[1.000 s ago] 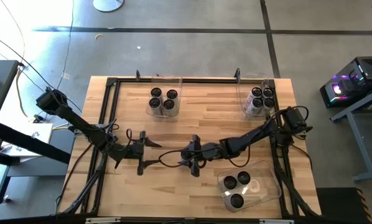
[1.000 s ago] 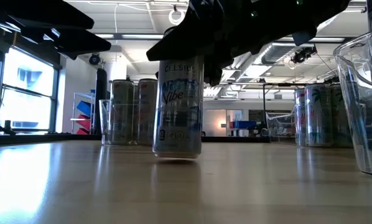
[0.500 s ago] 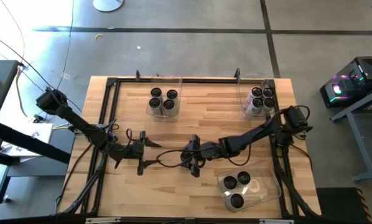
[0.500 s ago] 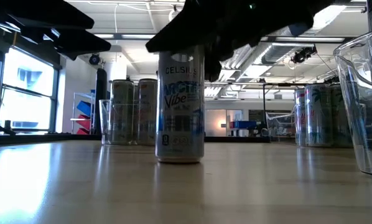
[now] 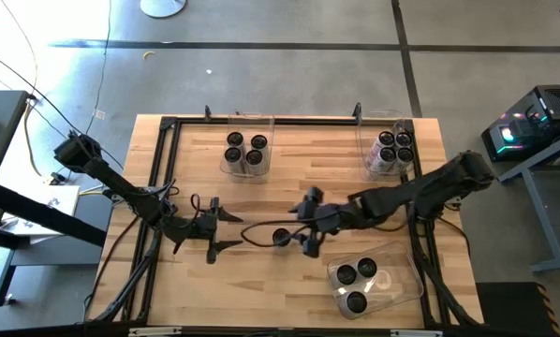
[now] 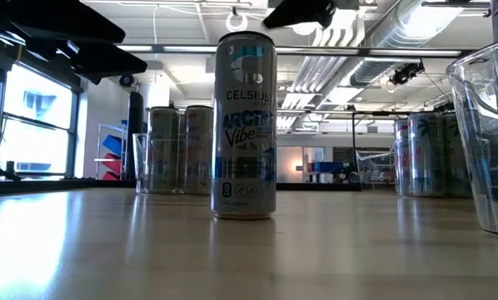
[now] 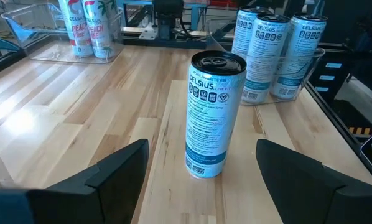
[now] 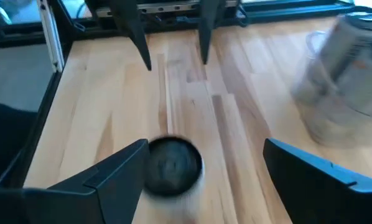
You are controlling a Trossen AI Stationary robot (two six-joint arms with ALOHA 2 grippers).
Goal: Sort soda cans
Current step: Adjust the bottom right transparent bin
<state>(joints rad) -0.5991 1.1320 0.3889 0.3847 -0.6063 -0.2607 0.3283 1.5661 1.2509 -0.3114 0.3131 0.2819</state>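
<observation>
Found one lone soda can [image 5: 280,238] standing upright on the bare wood near the middle of the table [image 5: 261,187], its dark round top up and a pale blue label on its silver-white side. Saw nothing gripping it: clear of both tools in the low view.

Found the right tool [image 5: 306,223] spread open and empty, raised above the can's top and just to the right of it in the high view. From the right wrist view, looked down on the can's dark lid between the two wide dark fingers [image 8: 105,177], with no finger touching it.

Found the left tool [image 5: 226,231] open as well, holding nothing, low over the table to the left of the can and pointed at it. From the left wrist view, saw the can ahead, framed by the gap between the fingers [image 7: 114,174] but apart from them.

Counted four more soda cans [image 5: 245,150] upright in a clear bin [image 5: 261,120] at the far edge, near the middle. Noted several more cans [image 5: 392,145] packed in a second clear bin [image 5: 362,140] at the far right corner. Noted three cans [image 5: 356,281] in a third clear bin [image 5: 406,281] at the near right, set at a slant to the table's edge.
</observation>
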